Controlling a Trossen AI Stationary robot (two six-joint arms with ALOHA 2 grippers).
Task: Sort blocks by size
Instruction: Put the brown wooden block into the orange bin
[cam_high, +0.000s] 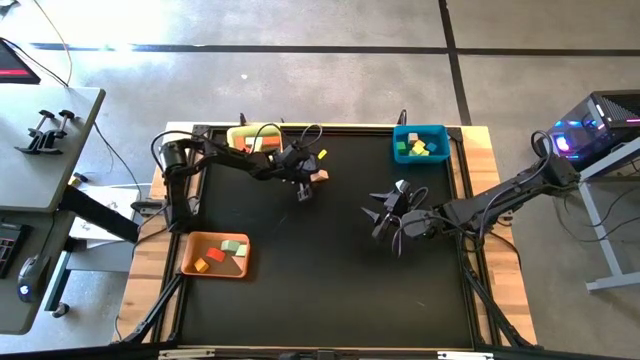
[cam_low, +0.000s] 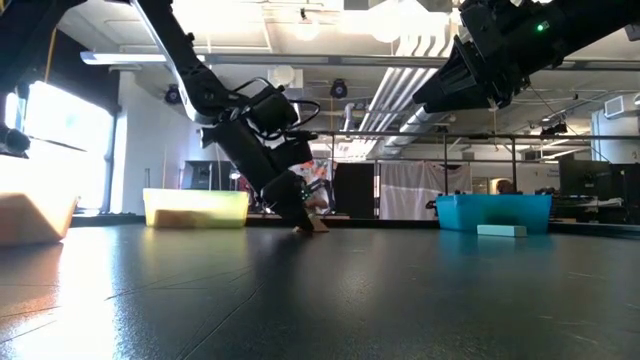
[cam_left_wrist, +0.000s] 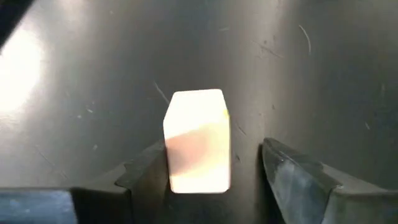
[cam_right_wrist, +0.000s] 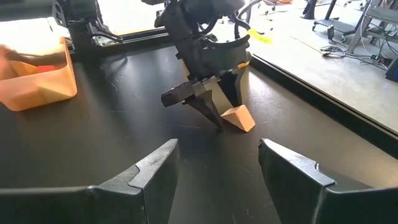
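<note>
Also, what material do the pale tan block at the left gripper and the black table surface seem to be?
The pale tan block looks like unpainted wood, matte with crisp edges. The black table surface seems a smooth, slightly glossy sheet, showing fine scratches and reflections.

Grey concrete floor (cam_high: 300, 90) with dark tape lines surrounds the table; a bright window (cam_low: 70, 130) glows and ceiling pipes (cam_low: 390, 90) run overhead.

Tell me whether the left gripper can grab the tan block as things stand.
Probably yes: the left gripper is open with its fingers on either side of the tan block on the mat, nothing between.
</note>
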